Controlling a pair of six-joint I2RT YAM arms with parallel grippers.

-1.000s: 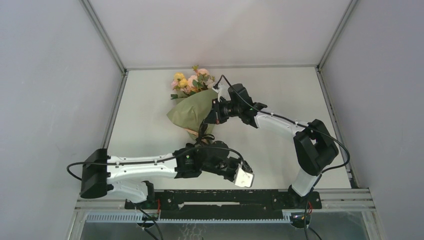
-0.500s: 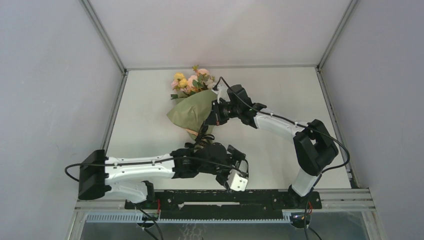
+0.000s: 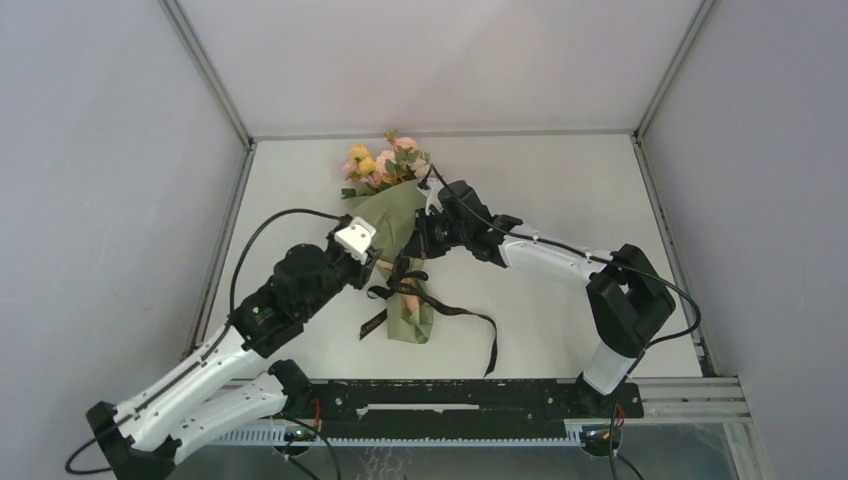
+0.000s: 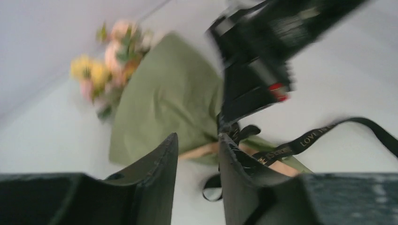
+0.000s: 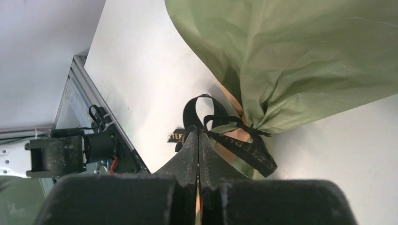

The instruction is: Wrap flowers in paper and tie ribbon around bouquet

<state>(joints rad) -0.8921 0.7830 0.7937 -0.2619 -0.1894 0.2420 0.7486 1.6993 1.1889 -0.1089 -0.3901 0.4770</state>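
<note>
Top view, change: a second ago the left arm lay low across the near edge. It has now swung up so the left gripper (image 3: 379, 266) sits at the left side of the bouquet's (image 3: 396, 245) waist.
Top view, bouquet: it lies mid-table, with the flowers (image 3: 380, 165) pointing to the far side and the paper (image 3: 383, 222) closed into an olive cone.
Top view, ribbon: the ribbon (image 3: 452, 313) circles the narrow neck, and one long tail trails free toward the near right.
Top view, right gripper: the right gripper (image 3: 412, 251) is at the neck from the right, close to where it was.
Meaning: the wrap looks done and the tie is begun. The left arm seems to be coming back for a fresh hold on a loop or tail.
Left wrist view, left gripper: the view is blurred. The jaws stand partly apart with nothing between them, and the knot is just ahead.
Right wrist view, right gripper: clenched, its tips apparently pinching a ribbon loop at the knot.
Surface: the table (image 3: 570, 190) is matte off-white.
Room: plain pale grey walls with metal frame posts at the corners.
</note>
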